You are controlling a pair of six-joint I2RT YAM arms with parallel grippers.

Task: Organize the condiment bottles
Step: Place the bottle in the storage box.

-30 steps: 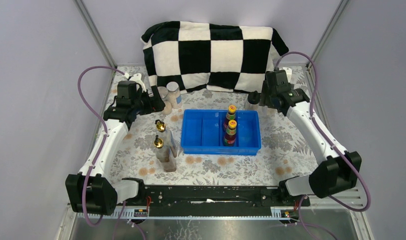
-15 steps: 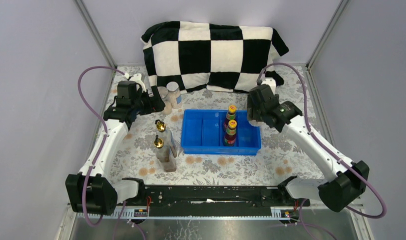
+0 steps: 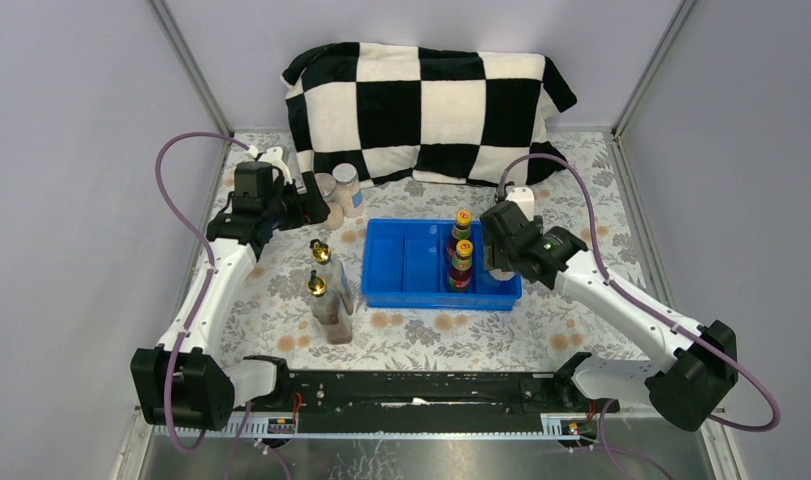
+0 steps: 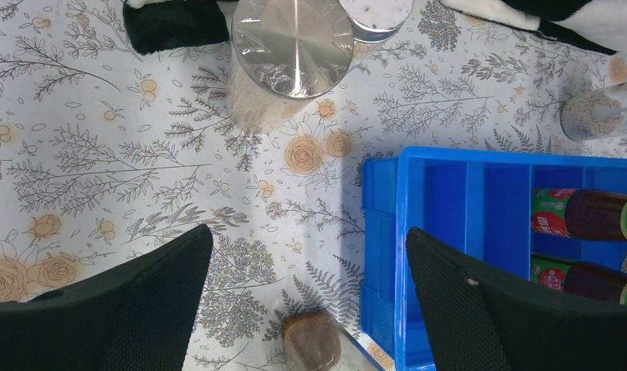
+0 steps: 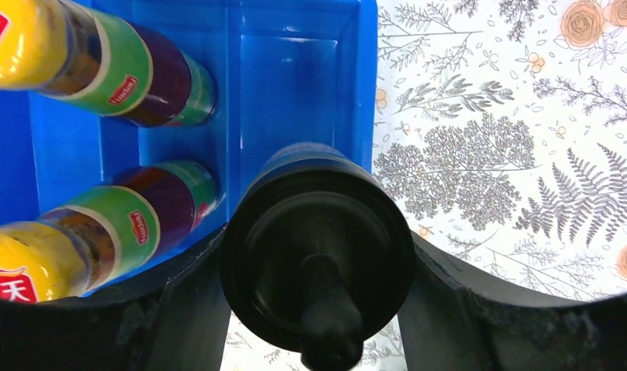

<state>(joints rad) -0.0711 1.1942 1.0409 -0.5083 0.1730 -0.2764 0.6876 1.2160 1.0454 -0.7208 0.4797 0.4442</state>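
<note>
Floral worktop (image 3: pixel 421 340) below me: my right hand (image 3: pixel 499 252) grips a black-capped shaker (image 5: pixel 318 247) over the blue tray's (image 3: pixel 391 262) 3 o'clock end, beside two sauce bottles (image 3: pixel 461 262). Next I should lower it upright, then let go. My left hand (image 4: pixel 306 263) hangs open near the jars (image 4: pixel 293 46) at 11 o'clock.

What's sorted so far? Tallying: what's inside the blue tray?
Two sauce bottles stand in one compartment of the blue tray; the right claw, gripping a black-capped shaker, covers the right end.

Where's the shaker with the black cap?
In the right wrist view, the right gripper holds the shaker over the tray's right end, beside two sauce bottles.
</note>
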